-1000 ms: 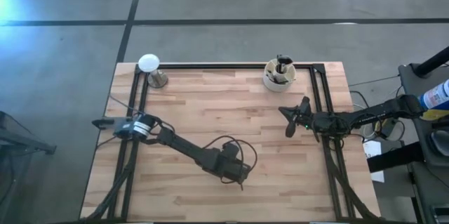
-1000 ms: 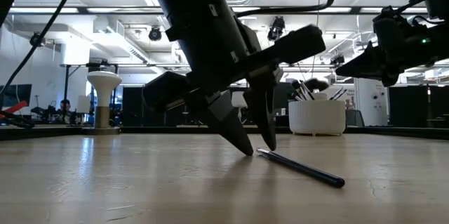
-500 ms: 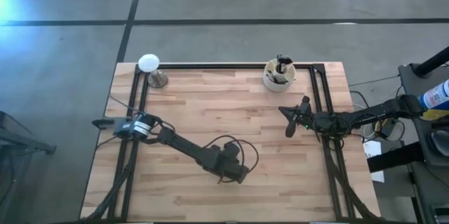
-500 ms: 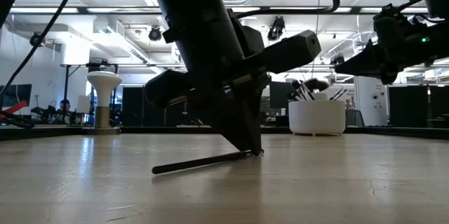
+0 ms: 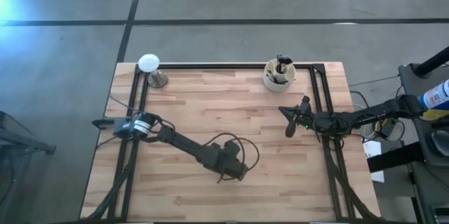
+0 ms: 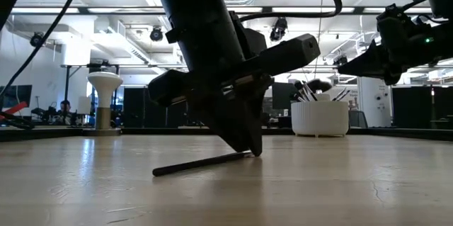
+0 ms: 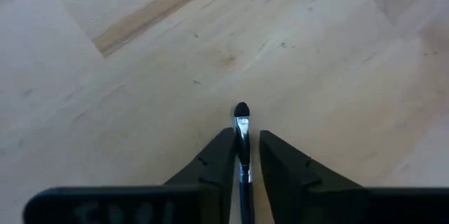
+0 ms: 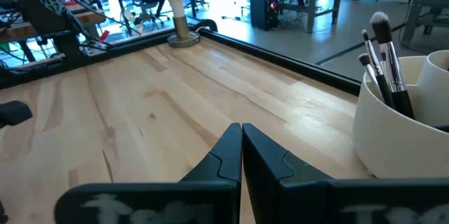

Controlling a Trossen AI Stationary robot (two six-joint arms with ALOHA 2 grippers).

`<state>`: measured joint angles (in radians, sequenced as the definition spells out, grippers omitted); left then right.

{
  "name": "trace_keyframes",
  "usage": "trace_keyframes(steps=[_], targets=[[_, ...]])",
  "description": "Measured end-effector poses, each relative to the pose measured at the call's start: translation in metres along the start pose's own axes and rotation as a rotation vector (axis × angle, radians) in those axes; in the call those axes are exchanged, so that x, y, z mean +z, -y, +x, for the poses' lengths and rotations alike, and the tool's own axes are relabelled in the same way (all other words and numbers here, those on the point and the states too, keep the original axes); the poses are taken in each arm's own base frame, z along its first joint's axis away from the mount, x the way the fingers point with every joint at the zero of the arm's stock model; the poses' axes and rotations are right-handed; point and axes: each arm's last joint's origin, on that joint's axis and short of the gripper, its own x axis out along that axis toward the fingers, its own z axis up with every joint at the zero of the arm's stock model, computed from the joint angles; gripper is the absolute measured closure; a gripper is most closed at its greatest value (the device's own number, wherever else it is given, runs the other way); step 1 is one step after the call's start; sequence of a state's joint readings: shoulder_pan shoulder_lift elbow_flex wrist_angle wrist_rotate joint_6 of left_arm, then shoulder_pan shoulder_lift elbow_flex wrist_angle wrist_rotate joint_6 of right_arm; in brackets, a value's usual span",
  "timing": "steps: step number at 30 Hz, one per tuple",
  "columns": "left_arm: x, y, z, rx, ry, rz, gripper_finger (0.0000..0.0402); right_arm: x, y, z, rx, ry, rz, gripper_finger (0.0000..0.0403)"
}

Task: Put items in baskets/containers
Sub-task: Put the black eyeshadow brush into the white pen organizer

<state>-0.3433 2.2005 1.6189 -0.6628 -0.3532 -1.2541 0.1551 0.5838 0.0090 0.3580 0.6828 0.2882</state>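
Note:
A thin dark makeup brush (image 6: 202, 162) lies low on the wooden table, near its middle toward the near edge. Its small dark head (image 7: 241, 108) pokes out past my left gripper (image 7: 243, 140), which is still part open around it (image 5: 231, 171). The cream-white cup (image 5: 279, 75) stands at the far edge with several brushes upright in it (image 6: 320, 117) (image 8: 403, 112). My right gripper (image 5: 289, 120) hovers shut above the table's right part, in front of the cup (image 8: 240, 134). My left gripper has the brush loosely between its two fingers at the metal neck just behind the head (image 7: 243, 129). The fingers (image 6: 248, 144) come from above, slanting down, and lie across the brush. The handle runs out nearly level, and its free end (image 6: 157, 172) is on the table.
A white disc on a metallic stand (image 5: 149, 66) sits at the far left corner (image 6: 104, 98). A black rail (image 5: 224, 65) frames the table. Bare wood (image 5: 210, 112) lies between my left gripper and the cup. Cables loop beside the left arm (image 5: 242, 150).
My left gripper, open astride one end of the brush a second ago, has partly closed around it but not yet taken hold. As it partly closed, the brush turned about on the table: the handle's free end swung from one side of the gripper to the other. The right arm kept still.

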Motion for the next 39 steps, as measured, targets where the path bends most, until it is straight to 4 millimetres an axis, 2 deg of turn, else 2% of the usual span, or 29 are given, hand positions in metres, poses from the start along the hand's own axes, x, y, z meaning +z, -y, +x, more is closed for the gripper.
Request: trace_keyframes(steps=[7,13,16,20,23,28,32,36,39], targets=[[0.002,-0.002,0.001,0.016,0.022,-0.004,0.0323,0.000,0.000,0.000,0.000,0.000,0.000,0.0394],[0.000,-0.007,0.006,0.031,0.024,0.000,0.0383,0.000,0.000,0.000,0.000,0.000,0.000,0.0394],[-0.001,-0.009,0.007,0.040,0.021,0.023,0.0392,0.000,0.000,0.000,0.000,-0.001,0.000,0.0394],[0.004,-0.010,-0.006,0.041,0.042,0.064,0.0393,0.000,0.000,0.000,-0.001,-0.001,-0.001,0.0394],[0.008,-0.019,-0.019,0.100,0.077,0.107,0.0398,0.000,0.000,0.000,0.000,-0.001,-0.001,0.0394],[0.017,-0.032,-0.049,0.051,0.148,0.086,0.0400,-0.001,0.000,0.000,0.000,-0.008,0.007,0.0394],[0.008,-0.051,-0.050,0.034,0.141,0.073,0.0400,-0.002,0.000,0.000,-0.001,-0.015,0.012,0.0394],[0.008,-0.064,-0.064,-0.051,0.206,0.021,0.0400,-0.002,0.000,0.001,-0.002,-0.017,0.013,0.0394],[0.003,-0.077,-0.062,-0.088,0.233,-0.010,0.0400,-0.002,0.000,0.001,-0.002,-0.018,0.012,0.0394]])
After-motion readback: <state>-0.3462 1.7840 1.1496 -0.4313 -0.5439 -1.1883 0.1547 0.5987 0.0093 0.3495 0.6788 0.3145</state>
